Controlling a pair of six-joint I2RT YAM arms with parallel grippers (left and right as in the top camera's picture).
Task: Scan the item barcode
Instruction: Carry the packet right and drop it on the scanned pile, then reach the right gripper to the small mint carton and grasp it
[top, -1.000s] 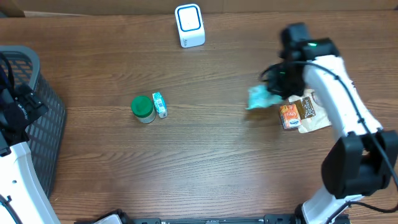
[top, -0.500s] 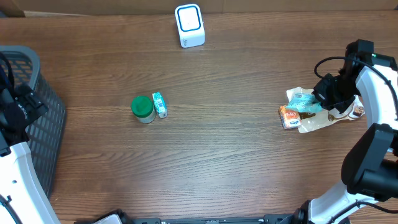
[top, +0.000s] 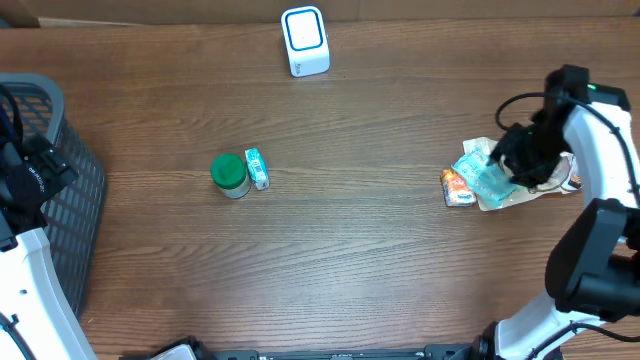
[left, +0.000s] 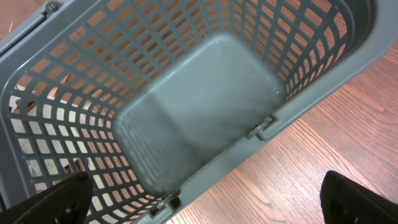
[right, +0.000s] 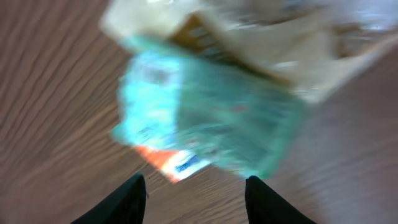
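Note:
At the table's right edge a teal packet lies on a pile with an orange packet and a beige pouch. My right gripper hovers just above the pile. In the right wrist view the teal packet is blurred and lies beyond the right gripper, whose fingers stand open with only wood between them. The white scanner with a blue ring stands at the back centre. My left gripper is open over the grey basket.
A green-lidded jar and a small teal box sit together left of centre. The grey mesh basket stands at the left edge, with the left arm above it.
The right arm swung right with the teal packet to the pile. Its fingers then opened, and the packet now lies on the pile. The left arm stayed still.

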